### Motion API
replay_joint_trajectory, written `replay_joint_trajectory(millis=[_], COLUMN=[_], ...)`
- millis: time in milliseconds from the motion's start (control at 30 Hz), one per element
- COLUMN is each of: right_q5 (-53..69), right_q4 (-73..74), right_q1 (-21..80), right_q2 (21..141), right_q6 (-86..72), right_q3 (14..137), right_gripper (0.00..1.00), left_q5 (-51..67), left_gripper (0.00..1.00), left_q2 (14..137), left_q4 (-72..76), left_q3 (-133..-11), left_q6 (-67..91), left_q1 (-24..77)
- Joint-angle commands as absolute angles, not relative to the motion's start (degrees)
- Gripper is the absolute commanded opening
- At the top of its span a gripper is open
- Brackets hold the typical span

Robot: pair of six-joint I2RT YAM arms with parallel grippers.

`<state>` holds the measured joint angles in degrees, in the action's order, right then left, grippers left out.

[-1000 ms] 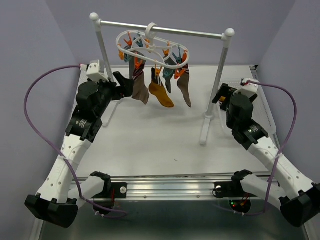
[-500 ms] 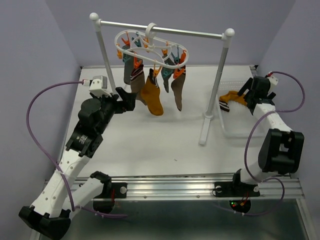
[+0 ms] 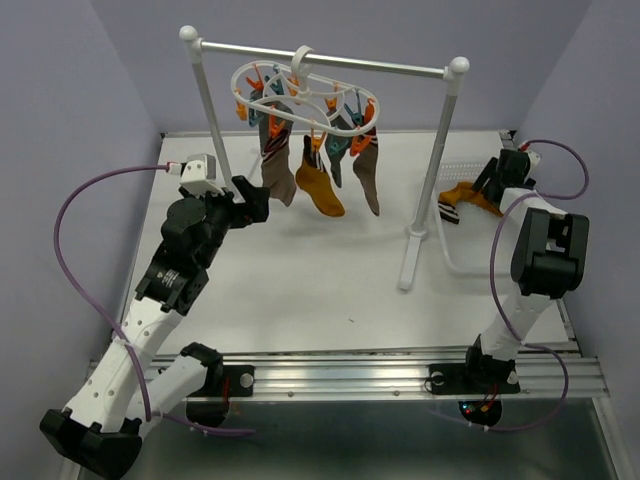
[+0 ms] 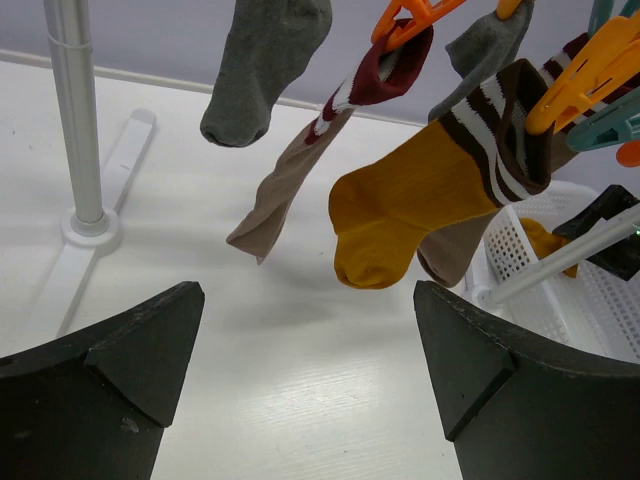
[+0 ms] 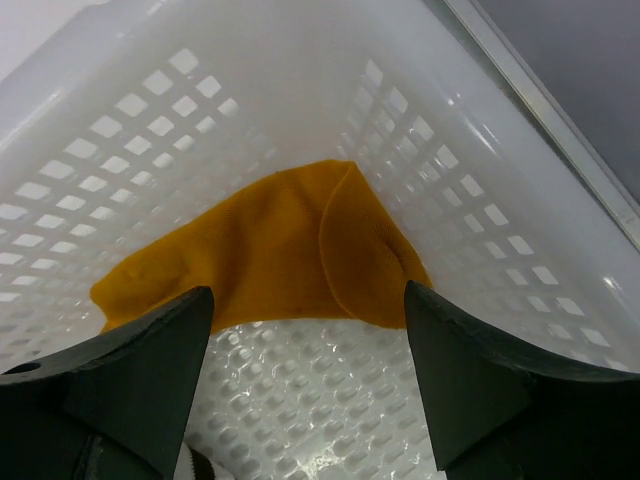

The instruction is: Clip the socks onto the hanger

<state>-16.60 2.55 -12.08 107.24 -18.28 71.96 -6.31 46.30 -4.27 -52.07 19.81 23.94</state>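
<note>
The white oval hanger (image 3: 300, 95) hangs by its hook from the rack's crossbar, and several socks are clipped under it. Among them are a mustard sock (image 3: 322, 187) and brown and grey ones. The left wrist view shows the mustard sock (image 4: 420, 205), a grey sock (image 4: 262, 65) and a tan striped sock (image 4: 290, 185). My left gripper (image 3: 250, 195) is open and empty, just left of the hanging socks (image 4: 310, 340). My right gripper (image 3: 492, 185) is open inside the white basket, just above a loose mustard sock (image 5: 270, 250). That one has a striped cuff.
The white two-post rack with metal crossbar (image 3: 330, 60) spans the back of the table. Its right post (image 3: 432, 160) and foot (image 3: 410, 255) stand beside the white mesh basket (image 3: 455, 262) at the far right. The basket's walls (image 5: 150, 110) surround my right gripper.
My right arm has swung out from mid-right to the far-right basket and now reaches into it. My left arm shifted slightly. The hanging socks swung.
</note>
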Motion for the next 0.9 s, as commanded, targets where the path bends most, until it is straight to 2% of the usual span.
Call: replay_joint_trajectory(millis=[0, 333, 367, 400, 467, 500, 567, 600, 867], right_q5=[-18.19, -17.31, -17.75, -18.19, -18.46, -18.54, -18.2, -17.76, -11.61], right_q4=[-1.84, -4.39, -4.57, -5.09, -5.97, -6.67, -7.29, -8.08, -9.76], right_q1=[-13.01, -13.54, -13.54, -13.54, -13.54, -13.54, -13.54, -13.54, -13.54], right_q2=[110.21, 113.91, 113.99, 113.99, 113.73, 113.47, 112.24, 111.54, 96.17], right_q6=[-19.77, -20.04, -20.21, -20.21, -20.13, -19.6, -18.99, -18.64, -14.15], right_q3=[74.44, 73.22, 72.95, 72.69, 71.64, 71.2, 70.4, 69.53, 65.92], right_gripper=[0.81, 0.79, 0.74, 0.59, 0.38, 0.21, 0.05, 0.01, 0.01], left_q5=[-7.56, -6.59, -6.5, -6.42, -5.89, -5.45, -5.27, -5.1, -0.62], left_gripper=[0.99, 0.99, 0.99, 0.99, 0.99, 0.99, 0.99, 0.99, 0.99], left_q2=[46.67, 49.83, 50.09, 50.27, 50.45, 50.45, 50.1, 50.01, 48.43], left_q4=[-1.32, -1.93, -1.85, -1.76, -1.93, -1.93, -1.93, -2.02, -0.44], left_q3=[-51.5, -53.26, -53.44, -53.52, -53.96, -54.05, -54.23, -54.32, -53.35], left_q6=[18.37, 18.28, 18.37, 18.37, 18.28, 18.37, 18.46, 18.46, 18.02], left_q1=[24.17, 24.17, 24.17, 24.17, 24.17, 24.17, 24.17, 24.17, 24.17])
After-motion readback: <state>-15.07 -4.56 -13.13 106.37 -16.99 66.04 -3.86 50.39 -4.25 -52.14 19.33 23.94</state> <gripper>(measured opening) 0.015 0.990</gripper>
